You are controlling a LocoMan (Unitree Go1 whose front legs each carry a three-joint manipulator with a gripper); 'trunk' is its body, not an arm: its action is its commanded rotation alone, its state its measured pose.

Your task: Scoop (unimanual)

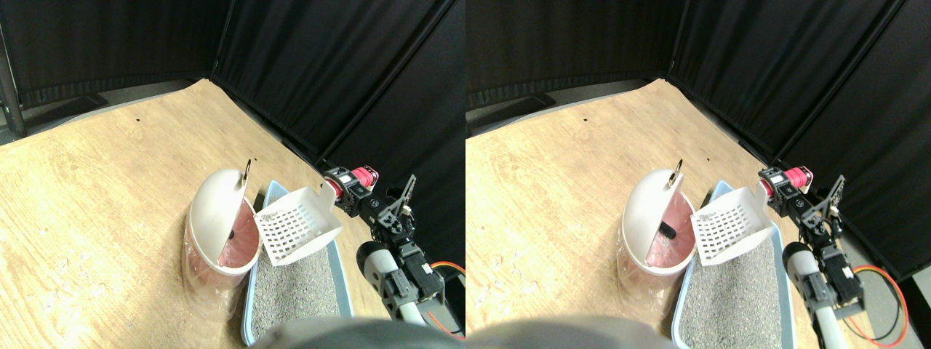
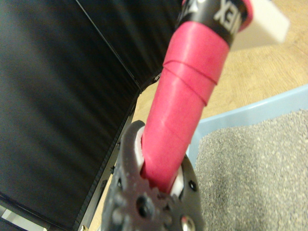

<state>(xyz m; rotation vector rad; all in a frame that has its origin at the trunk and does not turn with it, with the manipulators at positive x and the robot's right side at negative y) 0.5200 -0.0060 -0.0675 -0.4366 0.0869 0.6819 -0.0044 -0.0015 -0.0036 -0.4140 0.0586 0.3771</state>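
Claw [image 2: 161, 185] grips pink-wrapped scoop [image 1: 300, 225] beside white bin [image 1: 218, 218]; lettering partly readable.

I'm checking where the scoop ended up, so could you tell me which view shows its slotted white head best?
The stereo pair view: the scoop's slotted white head shows whole, raised between the bin and the litter tray. The wrist view shows its pink wrapped handle in the gripper and only part of the head.
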